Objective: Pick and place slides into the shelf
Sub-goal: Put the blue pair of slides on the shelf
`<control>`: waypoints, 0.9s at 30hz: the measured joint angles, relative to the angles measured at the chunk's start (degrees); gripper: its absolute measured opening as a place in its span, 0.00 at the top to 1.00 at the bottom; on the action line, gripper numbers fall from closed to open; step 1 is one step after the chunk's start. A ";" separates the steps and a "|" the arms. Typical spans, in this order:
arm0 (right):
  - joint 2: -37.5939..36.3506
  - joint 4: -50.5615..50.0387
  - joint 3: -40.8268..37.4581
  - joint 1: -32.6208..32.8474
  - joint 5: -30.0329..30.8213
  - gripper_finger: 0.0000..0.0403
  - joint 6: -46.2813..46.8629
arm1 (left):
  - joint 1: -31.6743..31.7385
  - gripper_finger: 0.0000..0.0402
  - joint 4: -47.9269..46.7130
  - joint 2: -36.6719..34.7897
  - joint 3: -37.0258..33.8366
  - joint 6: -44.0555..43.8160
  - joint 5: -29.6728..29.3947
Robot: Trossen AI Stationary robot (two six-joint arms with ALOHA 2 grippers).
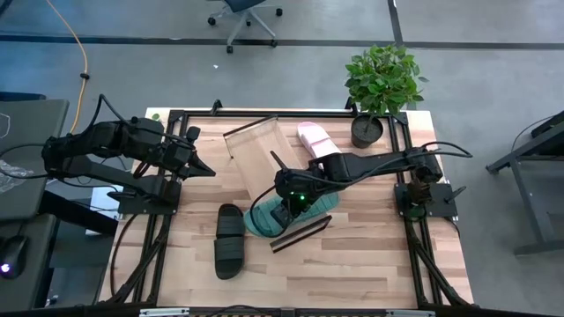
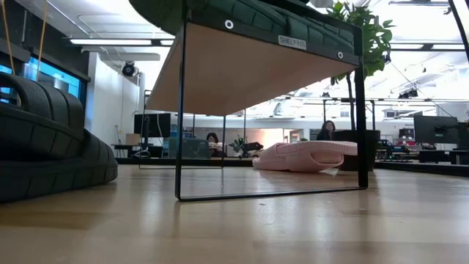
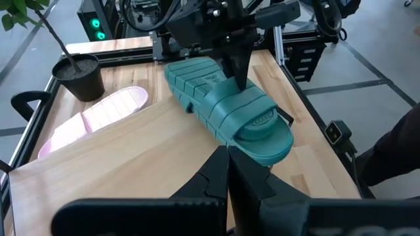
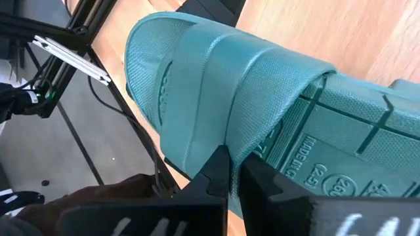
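The right tool (image 1: pixel 284 210) is pinching the green slide (image 3: pixel 226 108) by the edge of its strap, fingers pressed onto the ribbed material, as the right wrist view shows close up. The slide sits directly under that tool, on the light-wood shelf (image 1: pixel 264 151) near its end rail and overhanging the edge a little; whether its weight is fully down I cannot tell.

Just beyond that tool, toward the potted plant (image 1: pixel 381 84), the pink slide (image 1: pixel 315 141) lies beside the shelf on the bench (image 1: pixel 370 255), apparently not on the board. On the other side of the tool, the black slide (image 1: pixel 229 239) lies on the bench, apart from the shelf. So I judge one slide nearly placed and two left.

The left tool (image 1: pixel 204 167) waits well off, its fingers pressed together.

Readable writing: a small tag reading "SHELF(1)" on the shelf rail, and moulded lettering on the green sole, partly "MADE IN C…" and "25".
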 joint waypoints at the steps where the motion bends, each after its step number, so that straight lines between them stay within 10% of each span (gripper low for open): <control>1: 0.04 0.09 0.00 -0.07 0.02 1.00 0.06 | 0.01 1.00 0.00 0.00 0.00 0.00 0.00; 27: 0.13 0.42 0.00 -0.22 -0.53 0.88 -1.09 | 0.02 1.00 -0.04 0.00 0.00 0.02 0.00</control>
